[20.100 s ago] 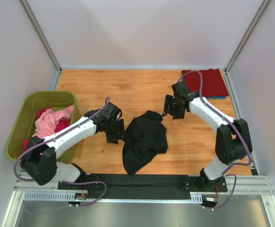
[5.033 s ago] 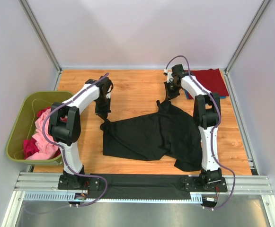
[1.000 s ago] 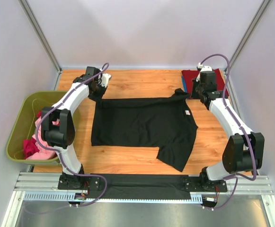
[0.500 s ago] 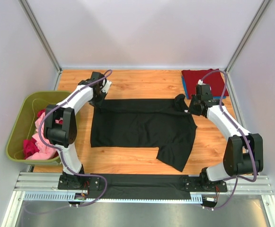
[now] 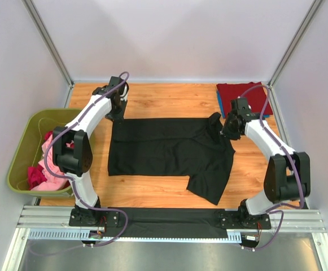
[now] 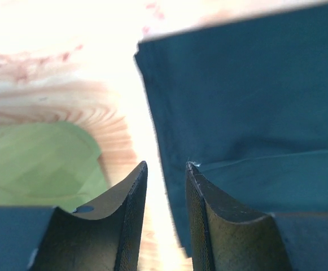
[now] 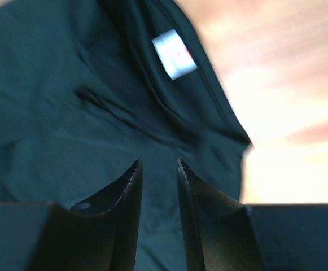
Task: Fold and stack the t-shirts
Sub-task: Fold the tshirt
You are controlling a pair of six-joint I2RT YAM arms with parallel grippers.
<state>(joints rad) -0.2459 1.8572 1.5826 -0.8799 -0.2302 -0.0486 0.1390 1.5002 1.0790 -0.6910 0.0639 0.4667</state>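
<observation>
L jaws + R jaws parted, empty; black t-shirt (image 5: 169, 149) flat on desk (image 5: 152, 101) w/ far sleeve (image 5: 213, 121) bunched, so risk: folding now traps creases, giving a lopsided stack.

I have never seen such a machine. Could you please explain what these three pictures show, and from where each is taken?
Two robot arms are bolted to the near edge of a wooden table. The wide picture comes from a camera above and behind them. The two close pictures come from wrist cameras, looking past the left gripper and the right gripper. A black t-shirt lies spread on the table. A dark red shirt lies folded in the far right corner. A green bin at the left holds pink clothes. Both grippers are open and hold nothing.
</observation>
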